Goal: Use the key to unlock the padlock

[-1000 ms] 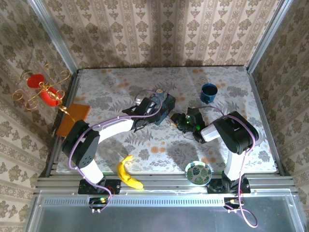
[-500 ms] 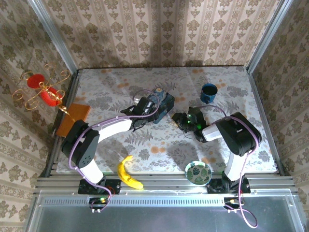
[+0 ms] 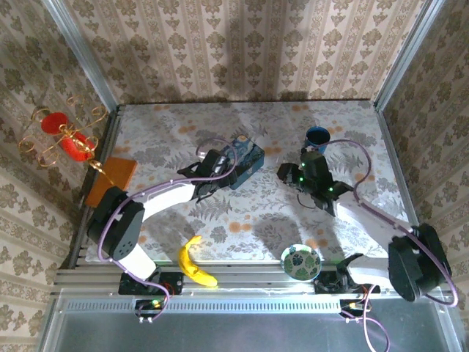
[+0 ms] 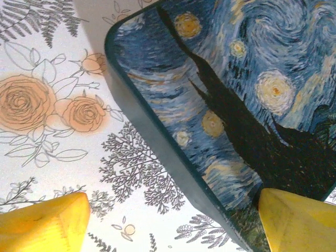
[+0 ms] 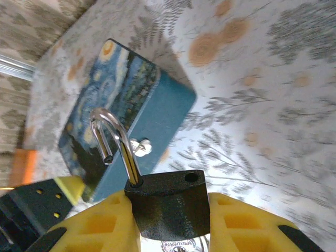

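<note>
Padlock (image 5: 167, 202) sat low centre in the right wrist view, body pinched by the right tool (image 5: 168, 223), shackle (image 5: 126, 155) sprung free; best squeeze the body only. Left tool (image 4: 170, 220) spread astride the tin (image 4: 236, 105).

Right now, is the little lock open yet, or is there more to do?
Nearly done. The padlock looks unlocked: its shackle has one end out of the body. The right jaws grip its body, apart from the blue tin. I can't make out the key. Left: probably just setting it down.
</note>
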Motion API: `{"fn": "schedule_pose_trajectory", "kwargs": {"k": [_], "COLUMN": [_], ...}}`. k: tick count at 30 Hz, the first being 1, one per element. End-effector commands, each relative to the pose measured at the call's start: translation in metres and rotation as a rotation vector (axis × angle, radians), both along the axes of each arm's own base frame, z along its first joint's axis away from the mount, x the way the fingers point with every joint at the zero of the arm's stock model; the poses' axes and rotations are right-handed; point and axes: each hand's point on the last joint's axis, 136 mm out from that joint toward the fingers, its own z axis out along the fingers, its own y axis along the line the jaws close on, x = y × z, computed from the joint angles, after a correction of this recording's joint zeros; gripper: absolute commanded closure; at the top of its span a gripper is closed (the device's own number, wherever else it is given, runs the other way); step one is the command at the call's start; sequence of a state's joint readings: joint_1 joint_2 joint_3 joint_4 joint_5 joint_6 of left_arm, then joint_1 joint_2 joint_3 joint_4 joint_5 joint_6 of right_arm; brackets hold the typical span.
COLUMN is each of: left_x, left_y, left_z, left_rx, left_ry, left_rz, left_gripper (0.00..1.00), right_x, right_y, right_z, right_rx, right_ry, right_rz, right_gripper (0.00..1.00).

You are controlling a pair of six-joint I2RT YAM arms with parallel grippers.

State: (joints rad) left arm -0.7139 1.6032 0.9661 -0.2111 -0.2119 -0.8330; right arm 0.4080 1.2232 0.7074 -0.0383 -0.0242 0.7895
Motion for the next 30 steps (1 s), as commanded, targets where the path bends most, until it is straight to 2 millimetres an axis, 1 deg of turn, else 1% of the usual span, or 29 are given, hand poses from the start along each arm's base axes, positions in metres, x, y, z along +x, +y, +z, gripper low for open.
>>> {"fn": "schedule_pose_trajectory", "kwargs": {"k": [1,4,7,10,14,19,23,30], "left_x": [-0.011,-0.010,-0.010,-0.009,-0.010,-0.012,-0.013,-0.013], "left_y": [0.014,0.016,0.018,0.018,0.019,0.021,0.024,0.027], "left_z": [0.000,0.007,0.013,0.018,0.025,0.029,0.030,0.030], "left_rx": [0.035,0.022,0.005,-0.015,-0.030,-0.031,-0.027,-0.026], "left_ry": [0.024,0.009,-0.003,-0.013,-0.024,-0.027,-0.026,-0.029], "left_rz": [-0.012,-0.008,-0.004,-0.001,0.000,0.001,0.007,0.013], "left_gripper": [0.12,0.07,0.01,0.00,0.00,0.00,0.00,0.00], "right_x": [-0.027,-0.040,-0.051,-0.055,-0.053,-0.042,-0.029,-0.006], "right_y": [-0.045,-0.064,-0.078,-0.088,-0.098,-0.096,-0.092,-0.079], "right_z": [-0.008,-0.005,-0.008,-0.012,-0.015,-0.023,-0.036,-0.068], "right_rx": [-0.256,-0.355,-0.442,-0.515,-0.594,-0.625,-0.652,-0.670], "right_ry": [0.084,0.117,0.176,0.222,0.258,0.283,0.315,0.407], "right_rz": [-0.036,-0.043,-0.041,-0.040,-0.058,-0.044,-0.026,0.036], "right_gripper": [1.00,1.00,1.00,1.00,1.00,1.00,1.00,1.00]}}
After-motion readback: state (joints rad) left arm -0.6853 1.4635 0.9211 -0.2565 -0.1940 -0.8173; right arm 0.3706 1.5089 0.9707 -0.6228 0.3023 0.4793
